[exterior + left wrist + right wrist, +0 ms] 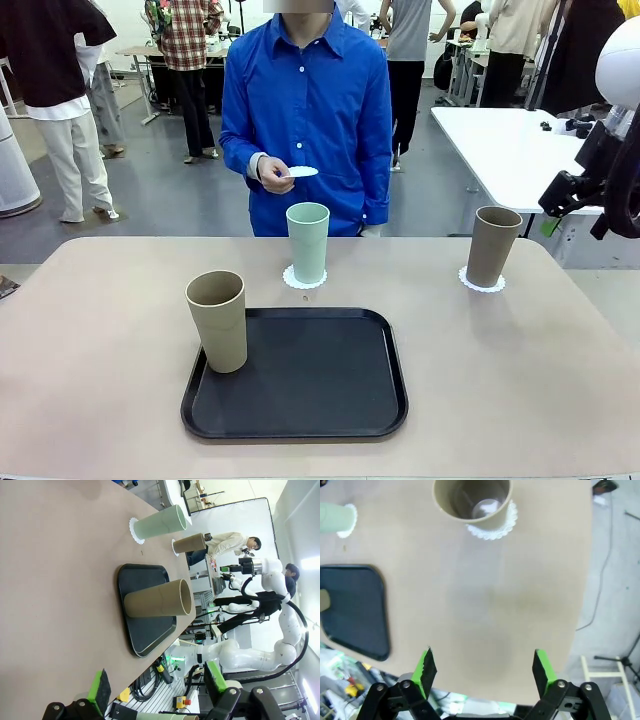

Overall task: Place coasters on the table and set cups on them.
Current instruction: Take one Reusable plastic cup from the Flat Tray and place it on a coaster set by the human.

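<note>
Cups [307, 243] — two on coasters [481, 287], one on tray [320, 375].

Bright everywhere, with soft light from up high — hardly any shadows on the table [100, 330]. Front view sharp and clear. Wrist views bent and stretched near the edges. White glare at 3 o'clock in the left wrist view — and a small shiny spot inside the tan cup [470, 502] at 12 o'clock in the right wrist view.

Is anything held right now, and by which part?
The left tool and right tool are open, empty. The person's hand pinches a coaster by one edge.
</note>
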### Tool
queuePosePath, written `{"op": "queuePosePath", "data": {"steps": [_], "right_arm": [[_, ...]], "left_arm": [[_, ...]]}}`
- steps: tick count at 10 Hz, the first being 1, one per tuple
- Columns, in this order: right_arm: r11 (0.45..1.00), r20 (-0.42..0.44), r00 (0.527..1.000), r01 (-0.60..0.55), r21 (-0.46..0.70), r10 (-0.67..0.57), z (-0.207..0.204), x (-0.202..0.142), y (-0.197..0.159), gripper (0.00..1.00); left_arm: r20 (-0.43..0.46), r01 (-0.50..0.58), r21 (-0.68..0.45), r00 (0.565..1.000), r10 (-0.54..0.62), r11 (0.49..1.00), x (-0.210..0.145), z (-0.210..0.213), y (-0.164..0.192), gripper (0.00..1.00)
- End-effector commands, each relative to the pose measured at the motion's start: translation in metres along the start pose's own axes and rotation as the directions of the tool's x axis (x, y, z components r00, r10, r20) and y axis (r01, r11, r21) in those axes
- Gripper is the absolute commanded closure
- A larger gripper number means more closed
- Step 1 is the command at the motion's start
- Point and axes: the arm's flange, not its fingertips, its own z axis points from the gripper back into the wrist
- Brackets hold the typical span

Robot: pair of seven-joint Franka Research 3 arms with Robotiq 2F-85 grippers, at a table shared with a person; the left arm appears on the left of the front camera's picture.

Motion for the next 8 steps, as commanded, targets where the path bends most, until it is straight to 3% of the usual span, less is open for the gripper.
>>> {"op": "queuePosePath", "data": {"steps": [1, 3, 5, 8], "right_arm": [[0.956, -0.047, 0.997, 0.065, 0.285, -0.053, 0.005, 0.002, -0.047, 0.0], [0.863, -0.085, 0.982, 0.187, 0.47, -0.167, -0.005, -0.013, -0.094, 0.0], [0.723, -0.101, 0.968, 0.238, 0.648, -0.228, -0.025, -0.034, -0.135, 0.0], [0.554, 0.0, 0.96, 0.161, 0.817, -0.279, -0.06, -0.054, -0.166, 0.0]], "left_arm": [[0.01, 0.009, -0.017, 1.0, -0.009, 1.0, -0.001, 0.001, 0.0, 0.0], [0.01, 0.009, -0.017, 1.0, -0.009, 1.0, -0.001, 0.001, 0.0, 0.0], [0.01, 0.009, -0.017, 1.0, -0.009, 1.0, -0.001, 0.001, 0.0, 0.0], [0.01, 0.009, -0.017, 1.0, -0.009, 1.0, -0.001, 0.001, 0.0, 0.0]]}}
